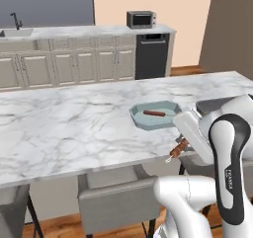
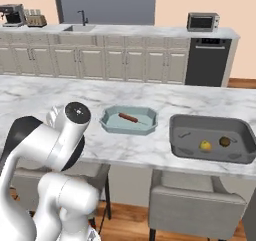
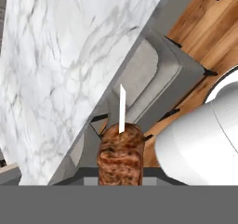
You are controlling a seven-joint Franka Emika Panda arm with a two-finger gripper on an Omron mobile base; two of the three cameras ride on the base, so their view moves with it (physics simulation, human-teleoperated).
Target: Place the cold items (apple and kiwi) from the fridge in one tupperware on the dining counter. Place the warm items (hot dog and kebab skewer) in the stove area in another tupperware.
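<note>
My gripper [image 1: 183,143] is shut on the kebab skewer [image 1: 178,148], a brown meat chunk on a pale stick, held over the dining counter's [image 1: 74,128] front edge. In the hand view the kebab skewer [image 3: 120,154] points out past the counter edge above a stool. Just beyond it, the light blue tupperware [image 1: 140,119] holds the hot dog [image 1: 154,113]. In the right base view the hot dog [image 2: 128,117] lies in that tupperware [image 2: 111,123]. A dark grey tupperware [image 2: 182,145] to the right holds the yellowish apple [image 2: 205,145] and the brown kiwi [image 2: 225,141].
Grey stools [image 1: 116,195] stand along the counter's near side. My own arm [image 2: 55,145] blocks the left of the right base view. The back wall has cabinets, a sink [image 2: 80,28], a microwave [image 1: 141,19] and a dishwasher [image 1: 151,56].
</note>
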